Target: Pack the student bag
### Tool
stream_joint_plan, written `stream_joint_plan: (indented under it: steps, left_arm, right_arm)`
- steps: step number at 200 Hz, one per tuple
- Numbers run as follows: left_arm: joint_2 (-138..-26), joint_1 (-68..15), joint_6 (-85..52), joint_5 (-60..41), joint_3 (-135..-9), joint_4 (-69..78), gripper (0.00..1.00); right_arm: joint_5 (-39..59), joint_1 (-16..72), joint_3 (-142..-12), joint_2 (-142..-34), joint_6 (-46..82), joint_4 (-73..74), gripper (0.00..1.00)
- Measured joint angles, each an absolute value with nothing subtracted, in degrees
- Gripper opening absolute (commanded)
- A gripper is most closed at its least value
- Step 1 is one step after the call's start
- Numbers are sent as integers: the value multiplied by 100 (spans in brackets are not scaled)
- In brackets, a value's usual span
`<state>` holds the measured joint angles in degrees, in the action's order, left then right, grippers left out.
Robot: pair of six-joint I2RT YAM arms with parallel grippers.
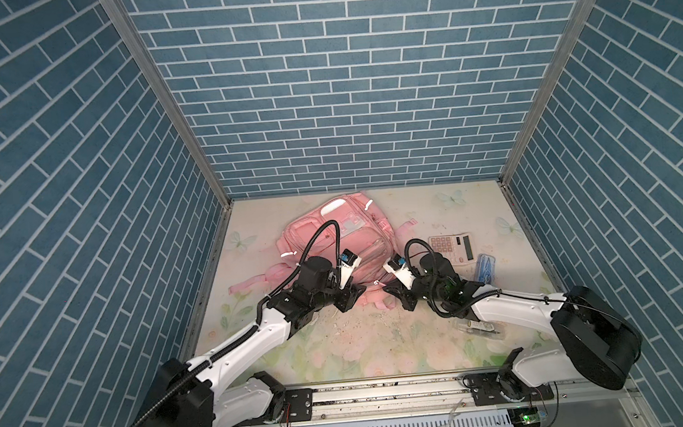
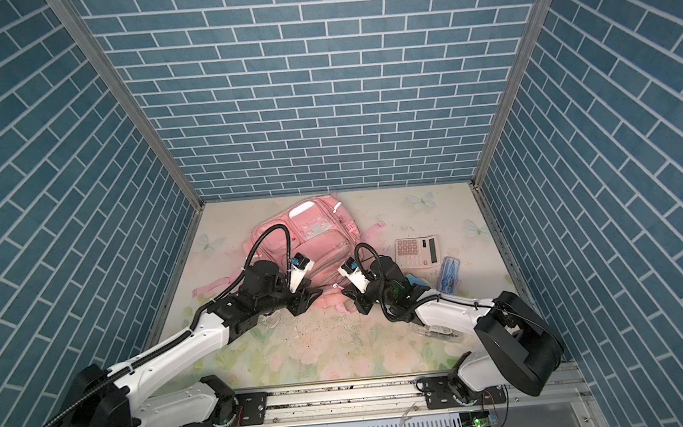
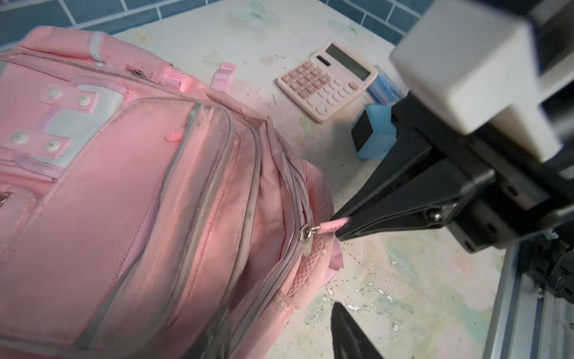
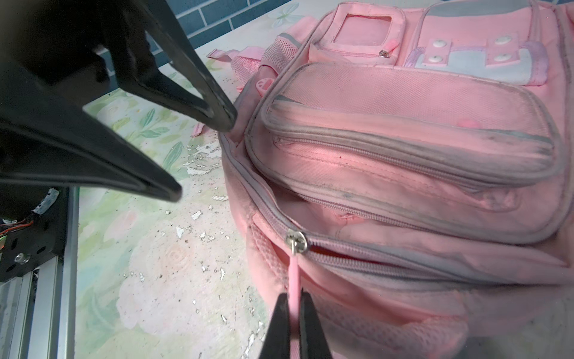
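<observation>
**A:** Where does the student bag (image 1: 333, 240) lie from the pincers?

**B:** Flat on the table (image 1: 342, 348), front pockets up, with its near end right in front of both sets of tips. The right gripper (image 4: 295, 314) is pressed together on the pink zip pull (image 4: 293, 273) of the main compartment. The metal slider (image 4: 296, 241) sits just ahead of its tips, and the pull is drawn taut.

**A:** And the left gripper (image 4: 200, 157)?

**B:** Spread, holding nothing. One tip is right at the bag's rim beside the zip line, but I can't tell whether it touches.

**A:** How do you reckon the bag handles?

**B:** Soft and slack, I'd judge. The fabric sags and folds, so unless something pins it, it will likely drag toward the right pincer instead of letting the slider run. It also looks light, which makes that worse.

**A:** So where to take hold?

**B:** The pull is the right spot for the closed pincer, though it's thin and could slip out. With the spread one I'd pinch the rim fabric or piping next to its tip, close to the zip, not the smooth pocket panel. The calculator (image 3: 326, 80) lies beyond the right pincer, apart from the bag.
</observation>
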<state>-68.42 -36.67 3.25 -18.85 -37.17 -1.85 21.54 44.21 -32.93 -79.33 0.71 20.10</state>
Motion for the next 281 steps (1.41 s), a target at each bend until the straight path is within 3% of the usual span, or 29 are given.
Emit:
stream_joint_plan:
  steps: [71, 90, 110, 151, 222, 281]
  left_arm:
    - [-7566, -3997, 1135, -1520, -3806, -51, 55]
    - [-7776, -4082, 1260, -1380, -3900, -32, 38]
    - [-7913, -4091, 1334, -1293, -3966, -27, 0]
    - [-7769, -4104, 1354, -1118, -3988, -193, 0]
    - [-6582, -3828, 985, -864, -3581, -823, 0]
    - [-6525, -3286, 947, -1028, -3433, -921, 0]
  right_arm:
    - [2139, 4421, -3282, -7918, 128, 2023, 0]
    - [2128, 4421, -3282, -7918, 130, 2021, 0]
    - [2060, 4421, -3282, -7918, 161, 2012, 0]
    - [1863, 4230, -3109, -7754, 478, 2128, 0]
    - [1907, 3061, -2950, -7743, 770, 2281, 0]
    - [2294, 2954, -2939, -7874, 766, 2340, 0]
